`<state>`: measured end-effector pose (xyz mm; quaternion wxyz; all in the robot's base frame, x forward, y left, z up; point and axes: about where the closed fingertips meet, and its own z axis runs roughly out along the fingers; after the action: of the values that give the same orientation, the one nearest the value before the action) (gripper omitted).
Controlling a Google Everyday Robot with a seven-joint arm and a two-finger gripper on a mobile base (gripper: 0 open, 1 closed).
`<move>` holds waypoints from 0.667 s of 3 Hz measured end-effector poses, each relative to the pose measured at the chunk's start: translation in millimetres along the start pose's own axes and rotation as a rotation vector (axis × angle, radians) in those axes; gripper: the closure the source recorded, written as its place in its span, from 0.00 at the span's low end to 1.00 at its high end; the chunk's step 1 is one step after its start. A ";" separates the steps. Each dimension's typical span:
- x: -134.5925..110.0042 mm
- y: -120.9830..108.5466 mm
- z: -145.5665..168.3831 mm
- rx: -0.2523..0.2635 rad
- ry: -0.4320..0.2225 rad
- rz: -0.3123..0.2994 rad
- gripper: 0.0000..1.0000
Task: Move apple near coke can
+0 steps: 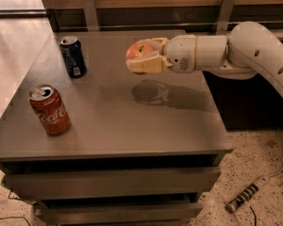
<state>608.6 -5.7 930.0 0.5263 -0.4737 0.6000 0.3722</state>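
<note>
The red-orange apple is held in my gripper, whose cream fingers are closed on its near and far sides. It hangs above the middle of the grey table, with its shadow on the tabletop below. The red coke can stands upright near the table's front left corner, well to the left of and nearer than the apple. My white arm reaches in from the right.
A dark blue can stands upright at the back left of the table. Drawers run under the tabletop. A wooden wall with metal brackets is behind. A power strip lies on the speckled floor at the lower right.
</note>
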 end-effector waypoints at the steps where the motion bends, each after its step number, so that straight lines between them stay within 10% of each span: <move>1: 0.5 4.4 3.5 -0.004 -0.006 0.002 1.00; 2: 5.0 23.8 10.0 0.005 -0.008 0.008 1.00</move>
<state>588.5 9.4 922.1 0.5284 -0.4686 0.6007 0.3746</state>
